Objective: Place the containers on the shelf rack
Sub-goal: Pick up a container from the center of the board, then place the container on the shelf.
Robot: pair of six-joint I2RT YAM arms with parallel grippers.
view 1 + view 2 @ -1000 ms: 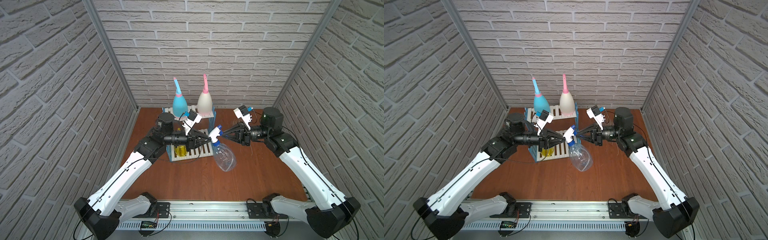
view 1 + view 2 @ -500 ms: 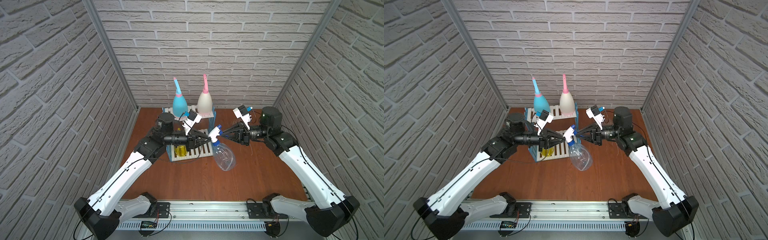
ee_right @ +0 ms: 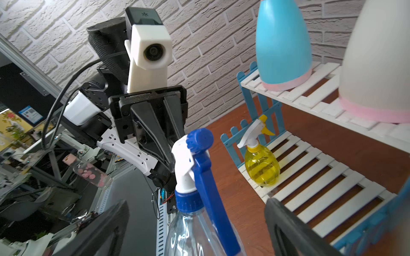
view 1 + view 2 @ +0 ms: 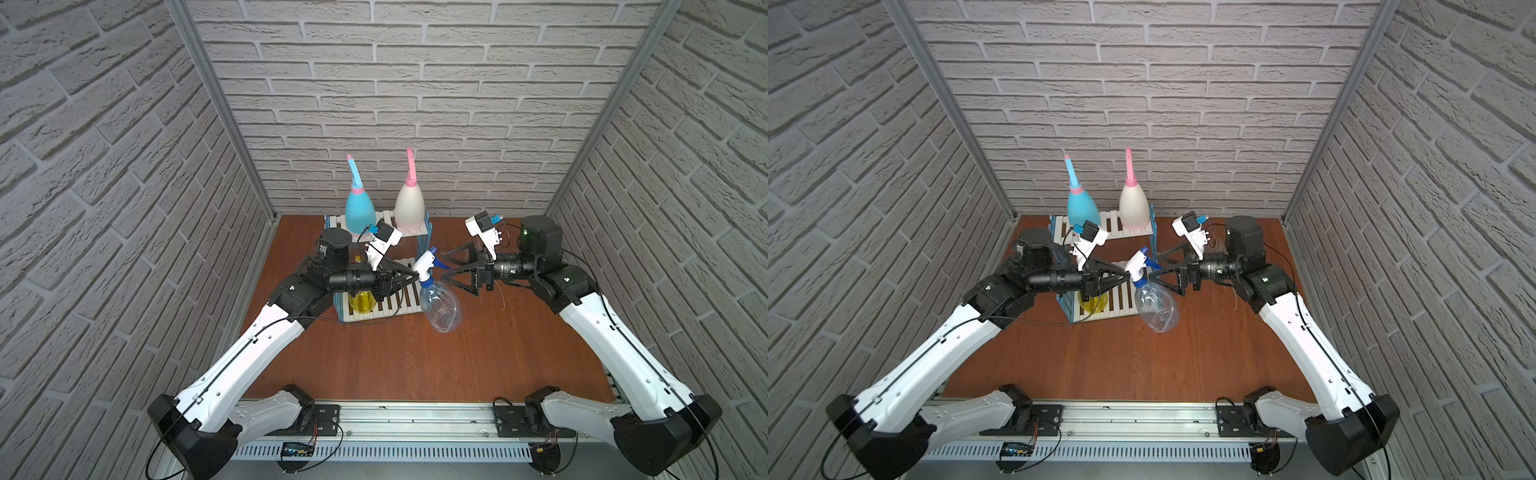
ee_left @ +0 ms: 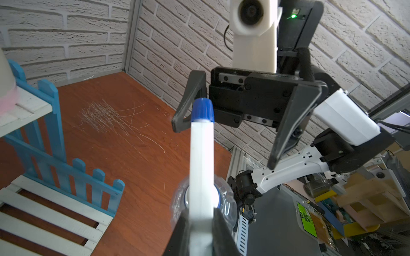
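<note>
Grip first: my left gripper is pinched tight on the white spray head of the round clear colourless plastic bottle, which has a blue nozzle and trigger. That bottle hangs neck-up just beside the two-tier shelf rack of white slats and blue lattice sides, off the end of its lower shelf that faces my right arm. Whether its base touches the brown wooden table I cannot tell. My right gripper is spread wide and holds nothing; it is on the bottle's far side from the rack, its jaws either side of the blue trigger. On the rack's lower shelf sits the round clear yellow spray bottle. On its upper shelf the light-blue teardrop bottle with pink collar and the cream teardrop bottle with pink nozzle stand upright, side by side.
</note>
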